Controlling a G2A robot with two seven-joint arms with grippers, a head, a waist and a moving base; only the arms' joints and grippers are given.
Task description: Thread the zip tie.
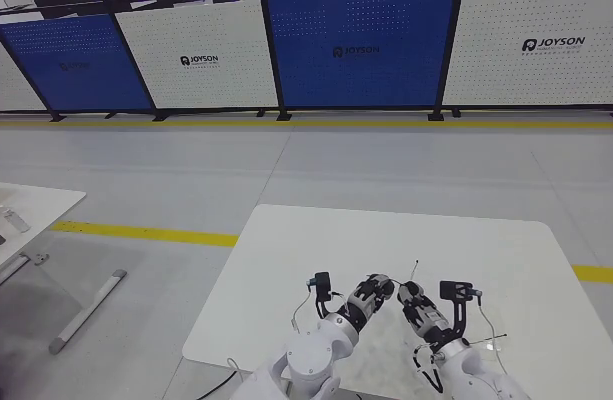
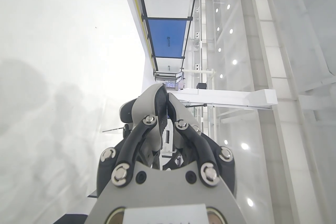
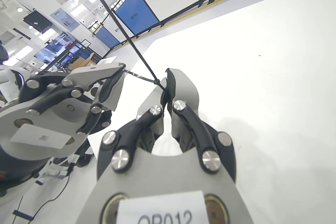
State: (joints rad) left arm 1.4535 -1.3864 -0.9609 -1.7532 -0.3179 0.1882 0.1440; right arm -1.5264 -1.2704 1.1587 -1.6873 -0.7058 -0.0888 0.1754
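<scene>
Thin black plastic zip tie (image 3: 121, 28): held above the flat white table (image 3: 262, 78), its square head free in the air.
Right gripper (image 3: 166, 88): clamped on the strap.
Left gripper (image 3: 121, 71): clamped on the tail end.
Care: the tail is best curled slowly and lined up squarely with the head's slot.

Top view: set high above the table (image 1: 406, 240), looking down and forward across it to the partition panels (image 1: 356, 50) beyond its far edge; distant, so most of the table top is in frame.
Left wrist view: close behind the left gripper (image 2: 166, 90), rolled on its side, facing out past the table toward the panels.
Right wrist view: close behind the right gripper (image 3: 168, 79), low over the table, facing its far edge and the panels.
Shared: the top and right wrist views both take in the table top, both grippers and the zip tie (image 3: 115, 22) above the table; all three views catch the panels.
</scene>
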